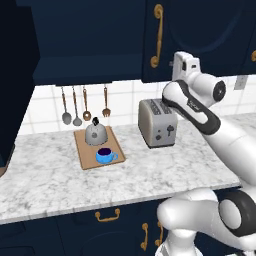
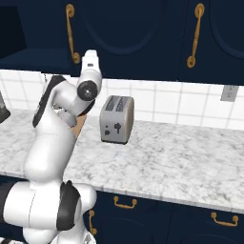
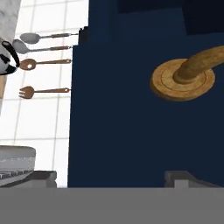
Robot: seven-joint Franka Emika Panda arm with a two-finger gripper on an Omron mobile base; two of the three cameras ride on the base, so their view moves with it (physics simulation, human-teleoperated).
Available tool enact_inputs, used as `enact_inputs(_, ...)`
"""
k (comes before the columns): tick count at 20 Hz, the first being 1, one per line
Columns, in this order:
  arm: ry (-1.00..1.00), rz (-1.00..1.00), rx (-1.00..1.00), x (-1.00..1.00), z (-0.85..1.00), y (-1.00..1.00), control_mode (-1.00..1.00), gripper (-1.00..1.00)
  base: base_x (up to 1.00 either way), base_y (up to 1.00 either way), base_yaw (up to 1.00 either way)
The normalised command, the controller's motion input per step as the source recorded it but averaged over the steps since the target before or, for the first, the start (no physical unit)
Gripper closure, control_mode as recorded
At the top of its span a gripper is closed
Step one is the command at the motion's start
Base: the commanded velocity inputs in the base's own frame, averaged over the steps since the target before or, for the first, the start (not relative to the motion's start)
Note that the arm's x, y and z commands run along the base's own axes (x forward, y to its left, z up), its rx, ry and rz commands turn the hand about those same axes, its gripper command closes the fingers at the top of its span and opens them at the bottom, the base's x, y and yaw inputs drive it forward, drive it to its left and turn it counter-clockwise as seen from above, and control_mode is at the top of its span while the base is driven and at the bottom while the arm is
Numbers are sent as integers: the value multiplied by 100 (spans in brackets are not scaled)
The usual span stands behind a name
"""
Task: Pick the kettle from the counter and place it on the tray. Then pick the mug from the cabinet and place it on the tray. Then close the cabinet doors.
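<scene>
Gleaming domed kettle (image 1: 95, 133), flat wooden tray (image 1: 86, 153)

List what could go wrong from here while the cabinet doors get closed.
1. The open gripper sits right at a navy cabinet door, beside the brass handle; a careless push could snag or slip off that handle.
2. The toaster stands just below the arm; a low elbow swing might knock it.
3. The kettle and mug rest on the tray under the open cabinet; a sweeping arm could disturb them.
</scene>
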Motion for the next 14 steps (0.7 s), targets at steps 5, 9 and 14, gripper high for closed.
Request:
enact_inputs(5, 6, -15, -7, 65, 0, 1, -100, -100, 0, 0, 0)
enact_inputs(9, 6, -18, -6, 61, 0, 0, -100, -100, 0, 0, 0)
enact_inputs(14, 16, -18, -1, 52, -1, 0, -100, -100, 0, 0, 0)
